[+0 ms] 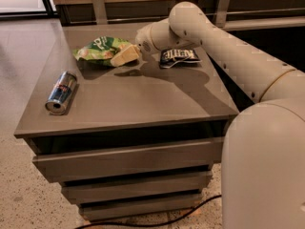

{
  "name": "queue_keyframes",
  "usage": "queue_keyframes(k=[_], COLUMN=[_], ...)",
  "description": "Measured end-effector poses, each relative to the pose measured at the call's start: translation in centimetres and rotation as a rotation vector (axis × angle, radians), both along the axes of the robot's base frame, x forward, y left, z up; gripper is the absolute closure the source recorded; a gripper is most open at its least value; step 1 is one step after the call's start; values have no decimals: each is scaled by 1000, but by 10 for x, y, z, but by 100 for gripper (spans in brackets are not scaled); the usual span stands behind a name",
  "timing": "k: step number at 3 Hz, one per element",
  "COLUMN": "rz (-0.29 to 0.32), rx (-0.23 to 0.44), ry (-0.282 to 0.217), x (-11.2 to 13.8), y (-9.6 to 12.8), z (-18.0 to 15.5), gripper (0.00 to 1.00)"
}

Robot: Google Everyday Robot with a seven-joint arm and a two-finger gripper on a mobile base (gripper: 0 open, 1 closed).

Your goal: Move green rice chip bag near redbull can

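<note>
The green rice chip bag (99,49) is at the back left of the grey table top, lying on it. My gripper (125,55) reaches in from the right and is open at the bag's right end. The redbull can (61,92) lies on its side near the table's left edge, in front of the bag and a hand's width or more from it.
A dark blue bag (178,56) lies at the back, right of my gripper and under my arm. The table (143,104) is a grey drawer unit with edges close on the left and front. A wooden bench runs behind it.
</note>
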State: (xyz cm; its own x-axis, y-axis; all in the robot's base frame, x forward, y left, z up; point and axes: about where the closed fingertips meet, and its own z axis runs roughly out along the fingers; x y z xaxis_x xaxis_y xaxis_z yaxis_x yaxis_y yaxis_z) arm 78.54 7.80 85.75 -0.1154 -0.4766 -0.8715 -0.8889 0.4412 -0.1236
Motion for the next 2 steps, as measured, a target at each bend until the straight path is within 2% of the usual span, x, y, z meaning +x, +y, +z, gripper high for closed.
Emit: queue_keyframes(k=[1,2], rz=[-1,-53], rx=[-1,-32], ry=[-4,-60], x=[1,11], y=[-3,-30], z=[3,23], gripper=[0,0])
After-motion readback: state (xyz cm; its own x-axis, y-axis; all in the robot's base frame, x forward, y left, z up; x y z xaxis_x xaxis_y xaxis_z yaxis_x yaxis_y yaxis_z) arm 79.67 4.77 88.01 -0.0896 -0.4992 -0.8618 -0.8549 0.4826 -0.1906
